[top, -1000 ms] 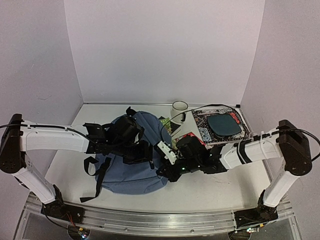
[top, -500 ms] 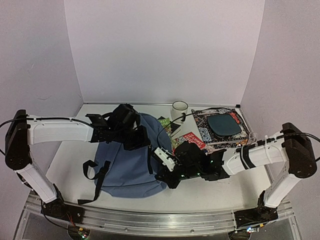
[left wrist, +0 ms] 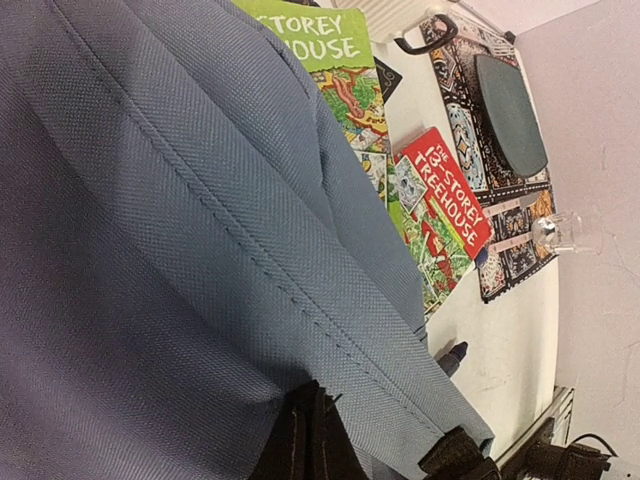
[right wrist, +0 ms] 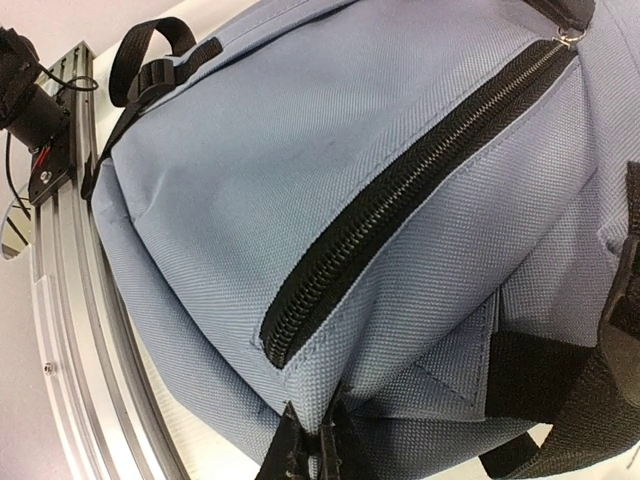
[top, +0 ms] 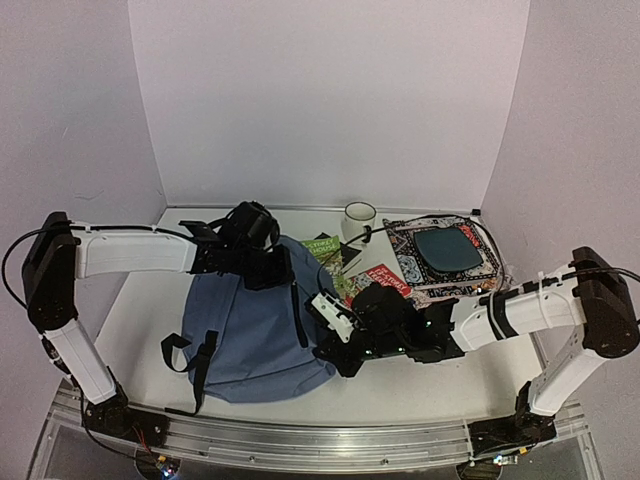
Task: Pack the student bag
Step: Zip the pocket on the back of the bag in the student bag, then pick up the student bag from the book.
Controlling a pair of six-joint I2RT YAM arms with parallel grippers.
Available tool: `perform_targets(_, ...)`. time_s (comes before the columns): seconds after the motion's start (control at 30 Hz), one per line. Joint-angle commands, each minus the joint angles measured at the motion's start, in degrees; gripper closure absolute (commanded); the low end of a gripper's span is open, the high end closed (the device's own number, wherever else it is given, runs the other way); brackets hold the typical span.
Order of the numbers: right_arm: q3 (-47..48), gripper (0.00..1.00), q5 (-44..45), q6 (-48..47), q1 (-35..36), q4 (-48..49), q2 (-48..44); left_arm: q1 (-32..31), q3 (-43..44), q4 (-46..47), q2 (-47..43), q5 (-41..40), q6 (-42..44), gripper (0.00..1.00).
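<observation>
Student bag [top: 250, 330] lay flat on the left-centre of the table [top: 130, 310], straps toward the near left corner. Left gripper [top: 268, 270] was clenched on fabric at the bag's far end. Right gripper [top: 332, 355] pinched the seam at its near right corner. Books [top: 350, 272] lay just beside the bag's far right side.

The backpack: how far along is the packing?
Barely started. Nothing looks packed: the student bag lies flat, zipper closed. In hand: left end effector and right end effector pinch its fabric. Left: opening it, loading the red book, green book and mug beside it.
</observation>
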Motion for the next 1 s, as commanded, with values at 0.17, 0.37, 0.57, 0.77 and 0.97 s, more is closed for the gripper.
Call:
perform_targets(0.17,6.42,0.6,-0.47,1.24,0.55,-10.53,-3.4,2.84,1.38,4.44,-5.34,-4.27,4.4,0.77)
perform_targets(0.37,10.39,0.29,0.02,0.75,-3.84,-12.92,-8.12,3.16,0.2,-2.32,-10.55,-10.11,6.41,0.4)
perform_targets(0.57,12.96,0.14,-5.2,1.44,-11.27,-14.7,-8.65,8.04,-0.65,-7.61,-14.02,-13.19,10.57,0.05)
perform_targets(0.77,13.87,0.03,-8.5,2.69,-14.94,-14.39,-7.88,19.68,-0.77,-8.16,-13.19,-4.0,18.46,0.01)
perform_targets(0.97,13.7,0.02,-10.72,5.39,-16.88,-13.27,-6.53,33.22,0.08,-7.95,-8.17,10.59,26.84,0.01)
